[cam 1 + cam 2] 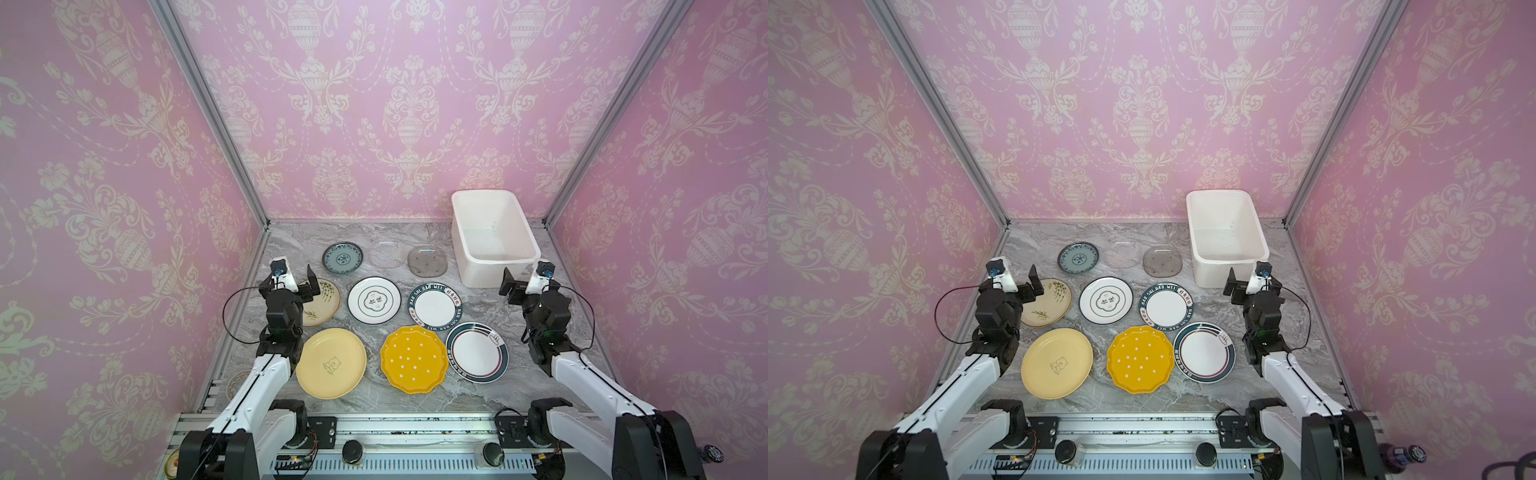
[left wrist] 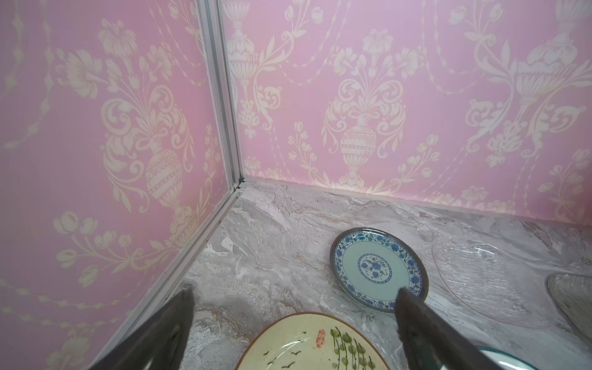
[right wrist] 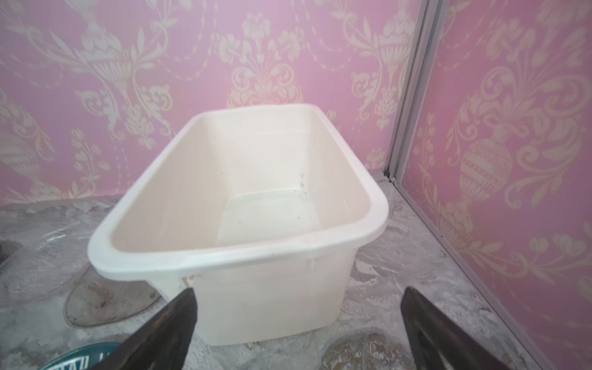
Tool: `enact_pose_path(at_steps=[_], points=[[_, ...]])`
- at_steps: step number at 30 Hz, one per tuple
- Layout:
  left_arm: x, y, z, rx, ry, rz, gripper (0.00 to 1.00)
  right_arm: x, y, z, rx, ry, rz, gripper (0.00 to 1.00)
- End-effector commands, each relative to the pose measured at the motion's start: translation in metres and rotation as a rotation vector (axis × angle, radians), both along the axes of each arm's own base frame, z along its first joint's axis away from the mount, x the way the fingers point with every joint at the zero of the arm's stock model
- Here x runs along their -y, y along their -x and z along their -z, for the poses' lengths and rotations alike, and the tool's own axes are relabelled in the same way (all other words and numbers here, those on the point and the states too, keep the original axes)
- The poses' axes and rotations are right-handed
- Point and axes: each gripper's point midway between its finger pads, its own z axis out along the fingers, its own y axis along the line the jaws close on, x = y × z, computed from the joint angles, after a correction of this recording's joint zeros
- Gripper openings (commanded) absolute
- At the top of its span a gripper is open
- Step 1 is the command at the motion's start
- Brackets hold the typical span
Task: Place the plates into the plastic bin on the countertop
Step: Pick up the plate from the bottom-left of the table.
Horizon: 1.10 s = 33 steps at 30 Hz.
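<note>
Across the grey bench (image 1: 374, 399) nine plates (image 1: 374, 300) lie flat in rows, from the pale yellow plate (image 1: 331, 363) nearest me to two glass plates (image 1: 386, 253) at the back, beside the empty plastic bin (image 1: 494, 272) in the far right corner. Both the left gripper (image 2: 294, 292) and right gripper (image 3: 298, 291) hover with jaws spread wide, holding nothing. I judge the plates stiff, glaze-slick and breakable, lying flush, so I'd pinch a raised rim; the glass ones look slipperiest.
</note>
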Motion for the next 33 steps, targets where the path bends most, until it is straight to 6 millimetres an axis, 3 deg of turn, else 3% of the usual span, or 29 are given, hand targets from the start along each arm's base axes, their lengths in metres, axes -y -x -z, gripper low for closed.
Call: enact_pose_path(at_steps=[1, 3, 6, 9, 12, 16, 19, 24, 26, 33], points=[[-0.013, 0.036, 0.026, -0.228, 0.158, -0.121, 0.99, 0.008, 0.019, -0.004, -0.098, -0.231, 0.069, 1.00], [-0.007, 0.047, 0.015, -0.260, 0.245, -0.112, 0.99, 0.012, 0.030, -0.014, -0.129, -0.385, 0.099, 1.00], [0.017, 0.053, 0.013, -0.331, 0.402, -0.019, 0.99, -0.018, 0.033, -0.041, -0.137, -0.480, -0.085, 1.00], [0.053, 0.056, 0.021, -0.425, 0.540, 0.141, 0.99, -0.044, 0.032, -0.061, -0.165, -0.580, -0.219, 1.00], [0.073, 0.058, 0.027, -0.447, 0.700, 0.209, 0.99, -0.063, 0.029, -0.071, -0.238, -0.657, -0.301, 1.00], [0.076, 0.065, 0.053, -0.584, 0.877, 0.095, 0.99, -0.094, 0.032, -0.077, -0.357, -0.713, -0.385, 1.00], [0.071, 0.080, 0.068, -0.721, 0.906, -0.023, 0.99, -0.129, 0.042, -0.071, -0.486, -0.683, -0.456, 1.00], [0.028, 0.126, 0.079, -0.912, 0.746, -0.346, 0.99, -0.211, 0.070, -0.043, -0.750, -0.572, -0.622, 1.00], [0.018, 0.134, 0.082, -0.964, 0.679, -0.398, 0.99, -0.244, 0.081, -0.035, -0.826, -0.503, -0.698, 1.00], [0.017, 0.161, 0.108, -1.115, 0.654, -0.475, 0.99, -0.351, 0.122, 0.008, -1.042, -0.242, -0.968, 0.96]])
